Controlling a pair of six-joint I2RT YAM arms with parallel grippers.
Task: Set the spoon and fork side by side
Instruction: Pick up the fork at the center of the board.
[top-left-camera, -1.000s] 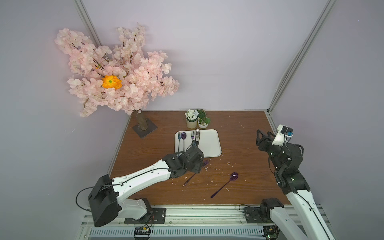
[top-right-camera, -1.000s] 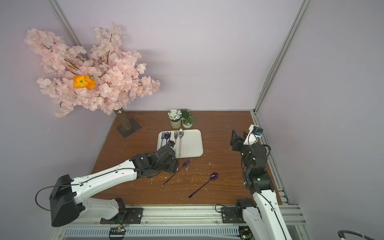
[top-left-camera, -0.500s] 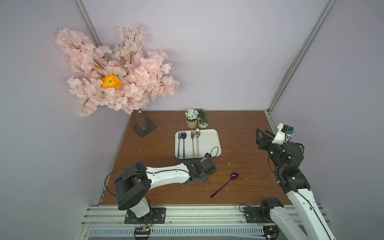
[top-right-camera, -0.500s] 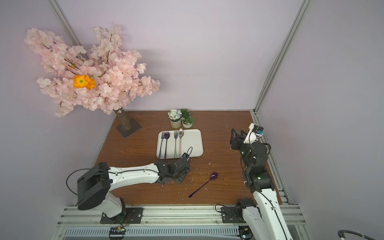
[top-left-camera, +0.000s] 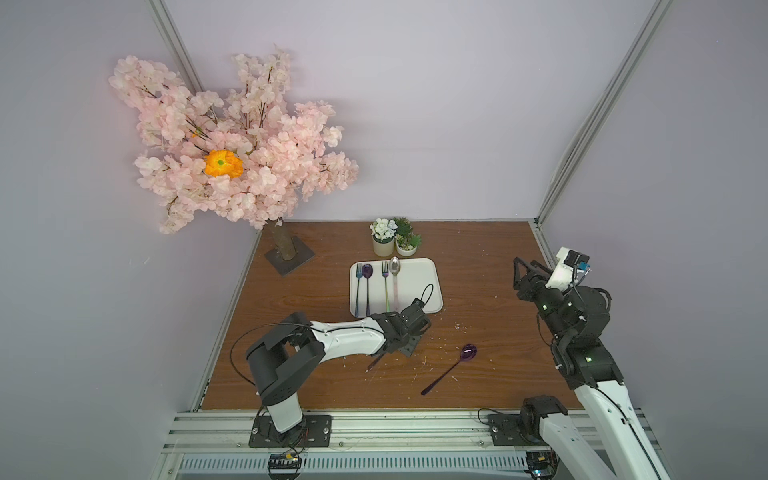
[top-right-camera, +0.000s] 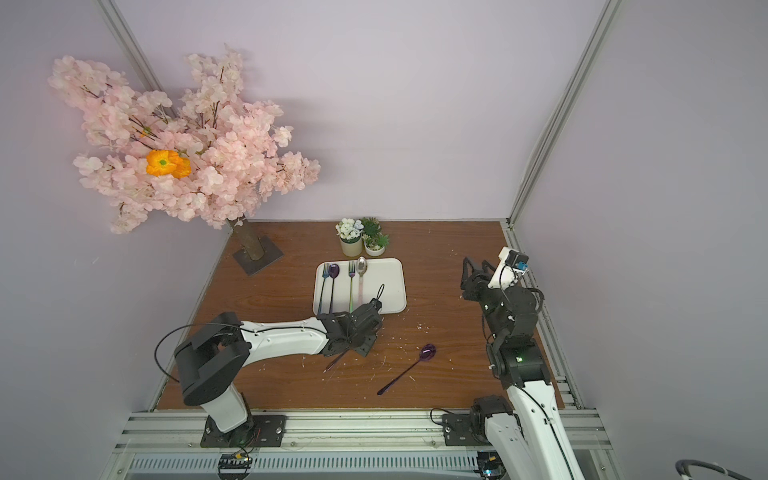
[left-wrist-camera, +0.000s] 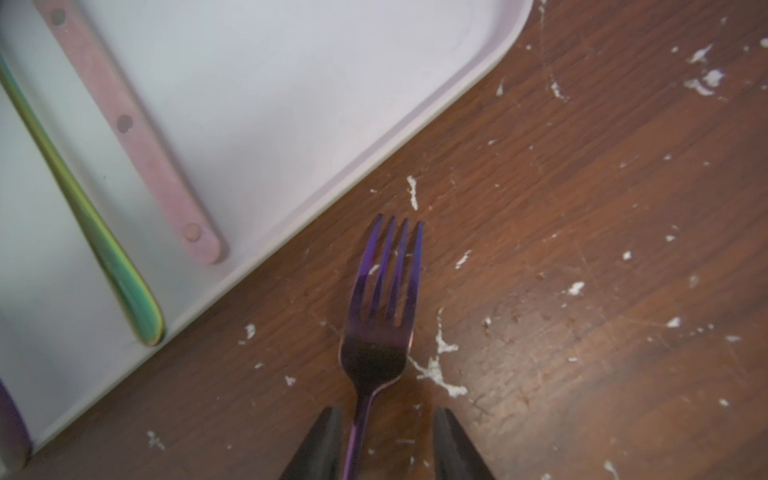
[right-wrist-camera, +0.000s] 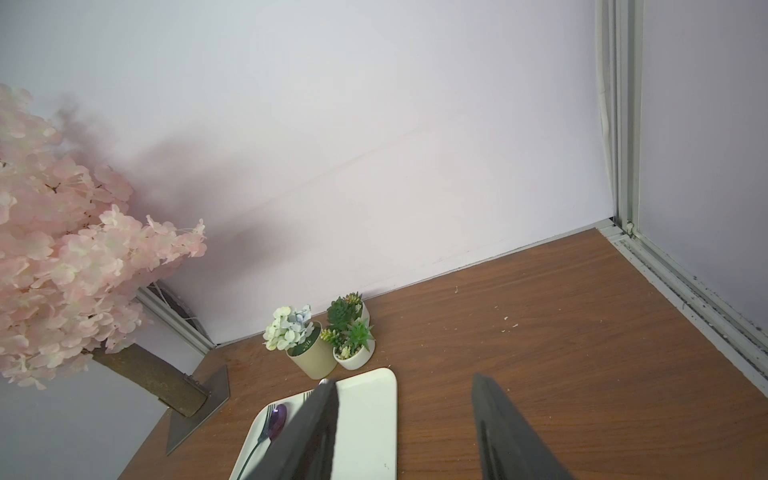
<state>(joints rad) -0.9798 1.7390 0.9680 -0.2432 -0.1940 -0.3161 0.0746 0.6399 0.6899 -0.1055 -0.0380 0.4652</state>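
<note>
A purple fork (left-wrist-camera: 380, 328) lies on the wooden table, tines toward the white tray's (left-wrist-camera: 291, 104) near corner. Its handle runs between my left gripper's (left-wrist-camera: 386, 440) open jaws: one finger (left-wrist-camera: 320, 444) is almost on the handle, the other stands clear. In both top views only the handle end (top-left-camera: 376, 362) (top-right-camera: 336, 360) shows from under the left gripper (top-left-camera: 409, 345). A purple spoon (top-left-camera: 468, 352) (top-right-camera: 427, 352) lies loose on the table to its right. My right gripper (right-wrist-camera: 405, 432) (top-left-camera: 523, 266) hangs open and empty at the table's right side.
The tray (top-left-camera: 424, 286) holds a dark fork (top-left-camera: 358, 286), a purple spoon (top-left-camera: 367, 272), a rainbow fork (top-left-camera: 386, 286) and a pink-handled spoon (top-left-camera: 395, 266). Two small plant pots (top-left-camera: 383, 245) stand behind it, a blossom tree base (top-left-camera: 289, 257) at back left. White crumbs dot the table.
My left arm has swung from the tray's near edge down over the purple fork on the table, and its jaws have narrowed round the handle. The right arm has hardly moved.
</note>
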